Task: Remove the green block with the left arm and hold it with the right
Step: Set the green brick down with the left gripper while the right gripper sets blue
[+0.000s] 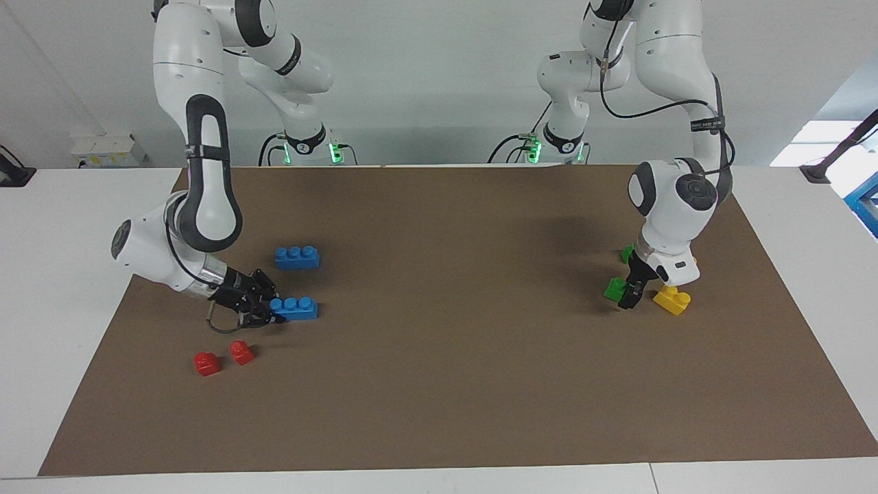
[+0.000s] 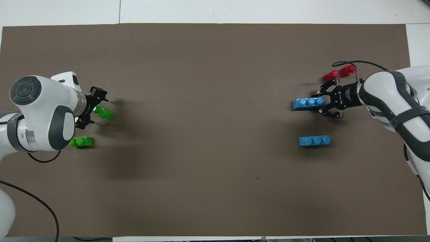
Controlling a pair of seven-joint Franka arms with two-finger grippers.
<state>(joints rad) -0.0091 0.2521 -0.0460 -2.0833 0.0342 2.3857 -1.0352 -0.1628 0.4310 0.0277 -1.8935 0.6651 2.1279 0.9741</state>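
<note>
Down at the left arm's end of the surface point(image 1: 439, 412), the left gripper point(image 1: 630, 291) stands low with its jaws open at the green block point(image 1: 614, 287), a small two-stud brick that sits tilted at the gripper's tip. A second green brick point(image 2: 81, 142) lies nearer to the robots than the tilted one, partly hidden under the arm's wrist. A yellow two-stud brick point(image 1: 672, 299) rests just beside the left gripper.

At the right arm's end, the right gripper point(image 1: 269, 310) lies low and level, its jaws opening around one end of a blue three-stud brick point(image 1: 295, 307). Another blue three-stud brick point(image 1: 297, 257) sits apart from it, nearer to the robots. Two small red bricks point(image 1: 223, 358) lie close together, farther from the robots than the right gripper.
</note>
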